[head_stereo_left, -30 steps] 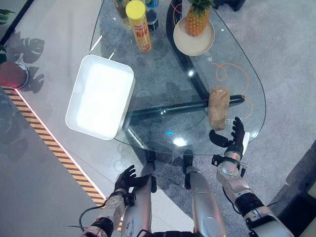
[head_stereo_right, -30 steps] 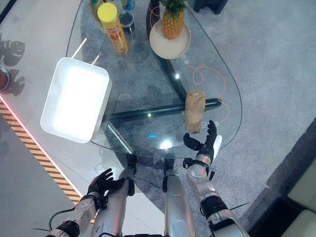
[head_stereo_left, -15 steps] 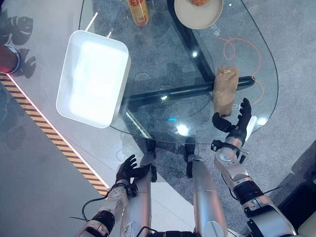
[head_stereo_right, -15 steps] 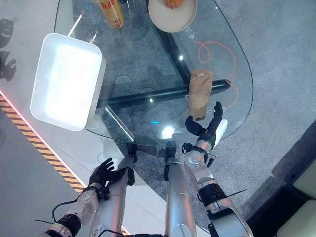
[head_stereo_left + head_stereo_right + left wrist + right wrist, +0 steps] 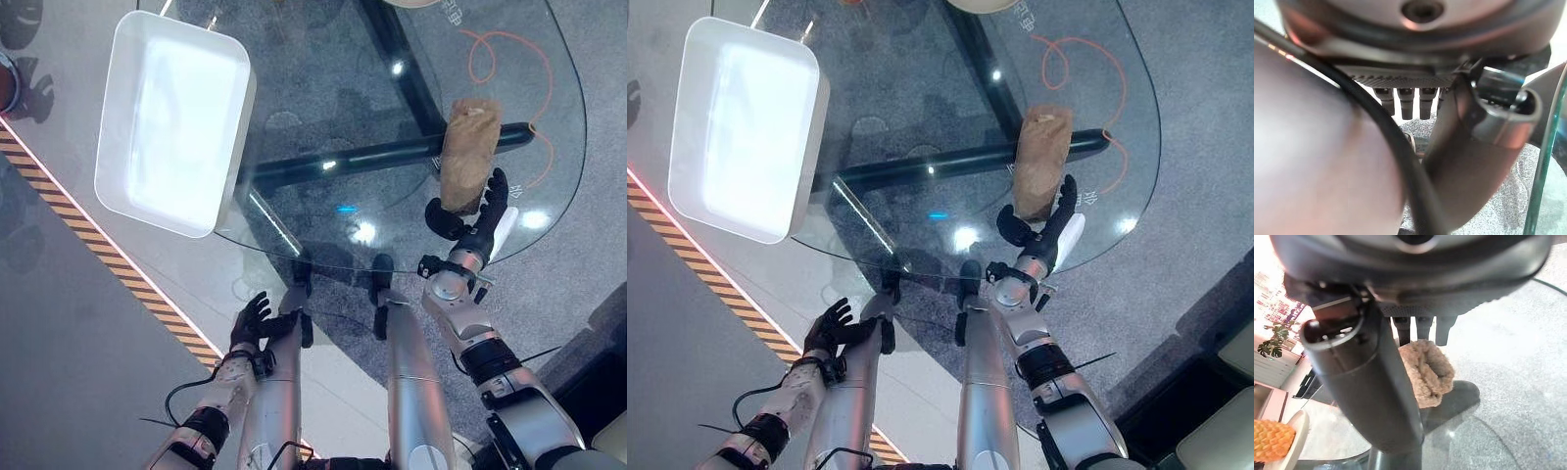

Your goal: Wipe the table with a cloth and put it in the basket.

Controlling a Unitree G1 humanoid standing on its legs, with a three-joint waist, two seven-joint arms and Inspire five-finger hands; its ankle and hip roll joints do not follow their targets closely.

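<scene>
Since a second ago the right hand (image 5: 477,223) has reached forward over the near edge of the glass table (image 5: 323,117), and its straight, spread fingers (image 5: 497,192) now meet the near end of the brown cloth (image 5: 468,153), where before they stood just short of it; the whole scene has also slid in the head views, which is the camera's doing.

Nearest, the left hand (image 5: 253,324) hangs low beside the body, below the table's edge, fingers loose and apart, holding nothing.

At the near right part of the table, the right hand has its thumb (image 5: 1011,227) out to one side of the cloth's end and its fingers upright against it (the right wrist view shows the fuzzy cloth (image 5: 1426,372) just past the fingertips, not yet clasped). The cloth lies lengthwise on the glass, bunched into a narrow strip.

Further off to the left, the white basket (image 5: 176,113) sits on the table's left edge, overhanging it, well apart from the cloth.
</scene>
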